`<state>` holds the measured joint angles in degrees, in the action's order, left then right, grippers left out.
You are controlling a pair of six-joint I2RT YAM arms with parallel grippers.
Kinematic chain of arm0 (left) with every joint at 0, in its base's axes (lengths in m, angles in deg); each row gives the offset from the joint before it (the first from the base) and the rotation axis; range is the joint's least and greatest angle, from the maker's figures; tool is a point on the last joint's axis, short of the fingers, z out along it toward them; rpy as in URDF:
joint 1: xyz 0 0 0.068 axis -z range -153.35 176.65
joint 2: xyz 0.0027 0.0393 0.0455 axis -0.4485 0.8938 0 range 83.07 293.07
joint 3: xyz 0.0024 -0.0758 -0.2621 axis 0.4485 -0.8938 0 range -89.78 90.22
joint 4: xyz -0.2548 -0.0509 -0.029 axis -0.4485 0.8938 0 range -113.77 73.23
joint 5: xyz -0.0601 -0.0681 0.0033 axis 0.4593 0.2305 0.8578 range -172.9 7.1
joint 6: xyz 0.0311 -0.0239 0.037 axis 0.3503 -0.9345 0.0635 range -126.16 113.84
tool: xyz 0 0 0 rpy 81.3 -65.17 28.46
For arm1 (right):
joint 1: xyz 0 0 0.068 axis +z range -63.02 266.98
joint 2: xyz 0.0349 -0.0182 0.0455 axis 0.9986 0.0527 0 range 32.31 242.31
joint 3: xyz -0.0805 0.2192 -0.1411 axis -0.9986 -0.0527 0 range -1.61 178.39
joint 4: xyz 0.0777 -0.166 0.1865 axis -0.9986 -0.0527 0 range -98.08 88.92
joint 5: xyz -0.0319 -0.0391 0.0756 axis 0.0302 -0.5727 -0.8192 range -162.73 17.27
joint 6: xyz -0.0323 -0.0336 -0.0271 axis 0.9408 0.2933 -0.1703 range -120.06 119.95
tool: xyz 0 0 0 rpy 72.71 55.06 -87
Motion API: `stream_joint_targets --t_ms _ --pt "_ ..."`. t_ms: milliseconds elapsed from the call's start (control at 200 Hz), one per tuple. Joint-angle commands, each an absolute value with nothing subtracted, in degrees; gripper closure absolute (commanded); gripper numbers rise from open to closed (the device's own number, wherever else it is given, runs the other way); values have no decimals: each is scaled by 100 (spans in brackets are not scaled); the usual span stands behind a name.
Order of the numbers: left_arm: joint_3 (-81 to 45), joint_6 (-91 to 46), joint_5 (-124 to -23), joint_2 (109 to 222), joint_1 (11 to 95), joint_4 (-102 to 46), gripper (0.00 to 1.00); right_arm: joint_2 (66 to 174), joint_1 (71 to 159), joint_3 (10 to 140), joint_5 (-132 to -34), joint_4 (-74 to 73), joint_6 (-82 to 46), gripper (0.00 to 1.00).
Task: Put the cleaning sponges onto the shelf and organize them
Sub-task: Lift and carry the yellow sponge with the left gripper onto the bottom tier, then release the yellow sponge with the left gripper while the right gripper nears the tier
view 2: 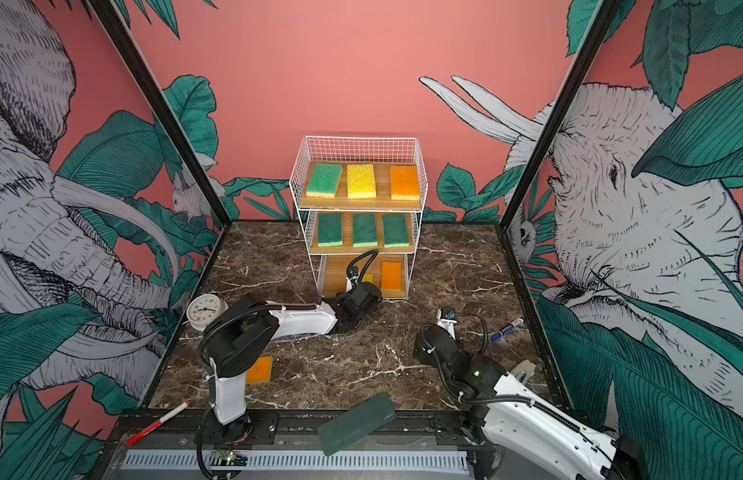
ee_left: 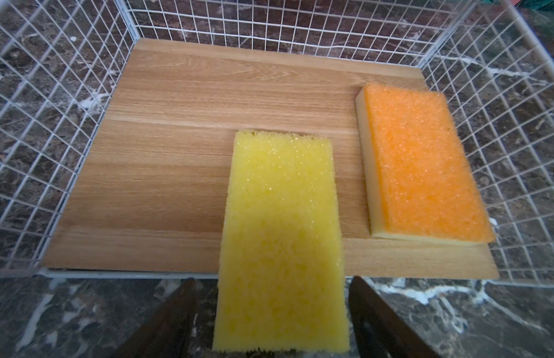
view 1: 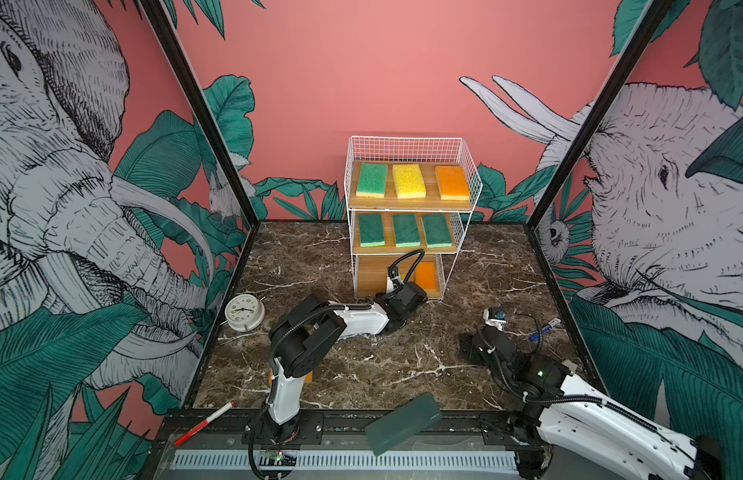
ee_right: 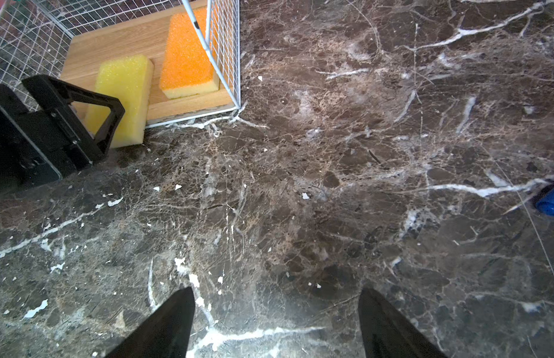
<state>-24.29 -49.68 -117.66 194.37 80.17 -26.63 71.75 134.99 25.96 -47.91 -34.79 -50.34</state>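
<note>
My left gripper [ee_left: 272, 279] is slack around the yellow sponge [ee_left: 279, 217] — I'd nudge it fully onto the bottom board [ee_left: 176, 155], beside the orange sponge [ee_left: 424, 161].

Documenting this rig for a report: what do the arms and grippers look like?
Left arm and right arm: white shells, black joints, black ribbed cables looping alongside; a small green light on the right. Left gripper and right gripper: black, tapering fingers.

Even indoor light, soft shadows, bowed edges, wrist views slightly blurred
</note>
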Motion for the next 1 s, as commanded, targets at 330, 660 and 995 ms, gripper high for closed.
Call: stream_joint_targets --t_ms 330,660,995 --pt "-3230 -4746 -11712 17824 8202 -2425 22 7870 13501 2596 -5575 -2539 -4124 25" --pt "-4085 -5221 -11959 16033 8589 -1204 34 9325 13517 2831 -6726 -585 -2800 64" --pt "-4760 -5124 -11198 13808 7920 -385 55 11220 13516 3854 -7624 227 -2382 90"
